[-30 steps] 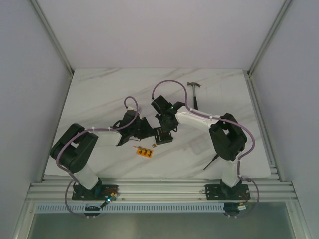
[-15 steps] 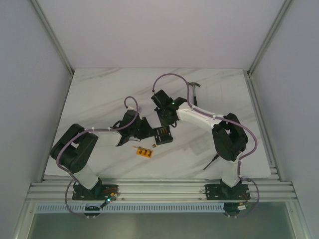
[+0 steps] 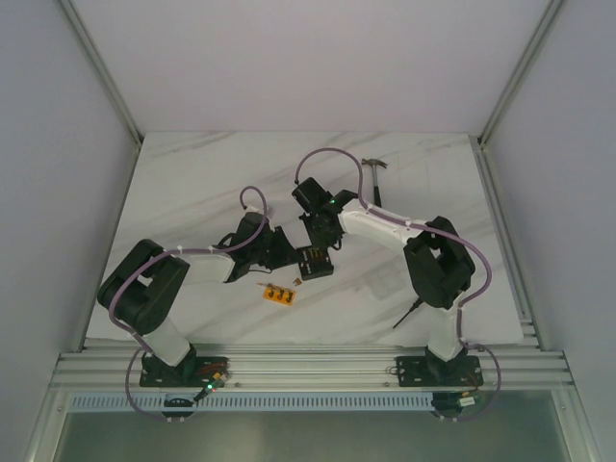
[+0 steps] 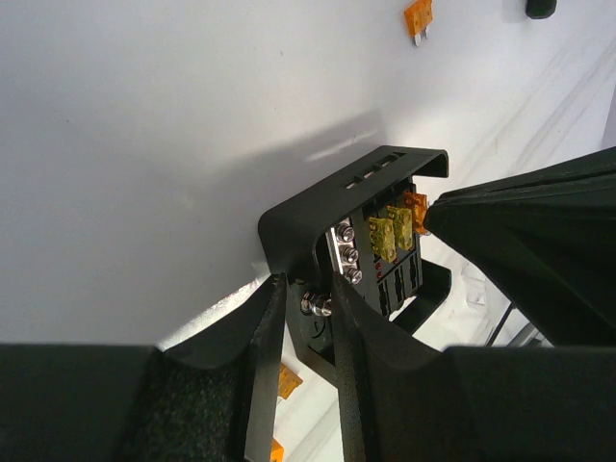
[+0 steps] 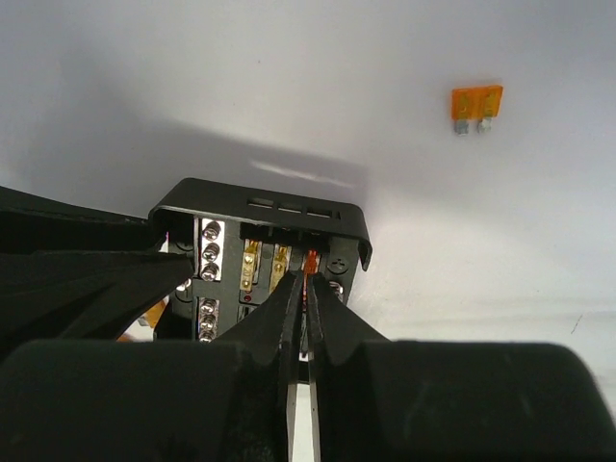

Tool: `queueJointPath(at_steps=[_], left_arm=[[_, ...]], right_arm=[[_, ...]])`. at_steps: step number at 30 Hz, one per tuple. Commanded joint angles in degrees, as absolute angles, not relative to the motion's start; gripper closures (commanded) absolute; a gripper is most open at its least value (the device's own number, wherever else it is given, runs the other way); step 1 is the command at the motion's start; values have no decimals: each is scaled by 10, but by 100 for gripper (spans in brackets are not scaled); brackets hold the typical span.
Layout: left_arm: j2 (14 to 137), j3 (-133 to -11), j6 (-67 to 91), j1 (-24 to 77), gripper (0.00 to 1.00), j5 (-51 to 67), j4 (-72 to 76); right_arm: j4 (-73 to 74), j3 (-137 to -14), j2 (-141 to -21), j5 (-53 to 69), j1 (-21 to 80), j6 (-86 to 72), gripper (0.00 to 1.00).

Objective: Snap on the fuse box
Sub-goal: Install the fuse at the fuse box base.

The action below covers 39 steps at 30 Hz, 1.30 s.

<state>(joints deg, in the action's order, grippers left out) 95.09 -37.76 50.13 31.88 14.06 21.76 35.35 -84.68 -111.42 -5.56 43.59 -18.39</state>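
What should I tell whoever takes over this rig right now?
Left gripper: shut on the edge of the fuse box, steadying it.
Right gripper: shut and empty, its tips at an orange fuse standing in a slot.
Done: two yellow fuses sit in the box.
Left: probably press the orange fuse home; loose fuses lie apart on the table.

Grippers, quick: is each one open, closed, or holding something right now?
Left gripper: closed on the side wall of the fuse box, holding it.
Right gripper: closed and empty, its tips at an orange fuse seated in the fuse box.
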Motion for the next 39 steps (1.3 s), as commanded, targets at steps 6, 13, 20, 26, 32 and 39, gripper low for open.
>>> queueJointPath(at_steps=[6, 13, 20, 26, 32, 39], left_arm=[[967, -374, 497, 323, 65, 135, 186], [965, -373, 497, 323, 65, 135, 185], [963, -372, 496, 323, 65, 133, 185], [967, -372, 496, 323, 66, 133, 185], [968, -369, 496, 323, 65, 130, 186], [963, -366, 497, 323, 66, 128, 186]], right_arm=[[369, -826, -1136, -47, 436, -193, 97], [390, -821, -1164, -44, 437, -183, 100], [402, -803, -1210, -59, 439, -167, 100], [403, -792, -1267, -84, 439, -157, 100], [397, -790, -1328, -73, 445, -145, 100], [362, -775, -1257, -39, 449, -150, 100]])
